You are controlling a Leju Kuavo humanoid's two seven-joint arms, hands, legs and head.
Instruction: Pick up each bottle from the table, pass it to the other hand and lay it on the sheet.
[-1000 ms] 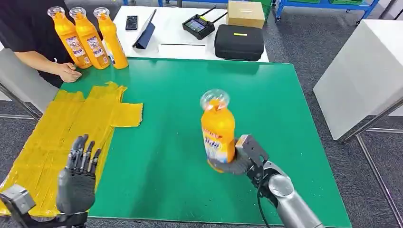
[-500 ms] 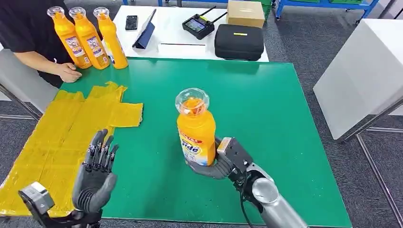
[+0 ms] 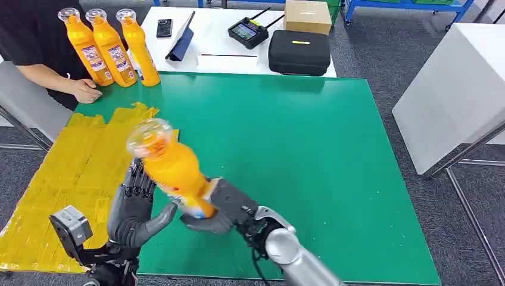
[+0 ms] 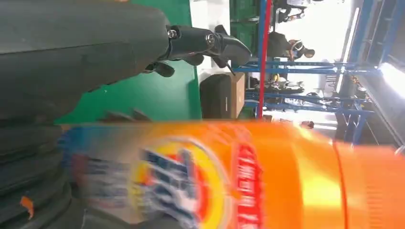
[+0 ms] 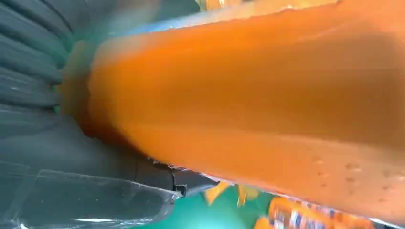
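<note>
Bare sheet [image 3: 59, 179] just beyond left hand [image 3: 134, 208]

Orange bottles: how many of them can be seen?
4. One bottle is held tilted in the right hand; three bottles stand upright at the green table's far left corner.

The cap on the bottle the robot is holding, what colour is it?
Clear, see-through plastic cap over orange; the head view shows it best.

Green table [image 3: 309, 149] carries a yellow sheet [image 3: 77, 173] (crinkled) and three bottles [image 3: 112, 47].
</note>
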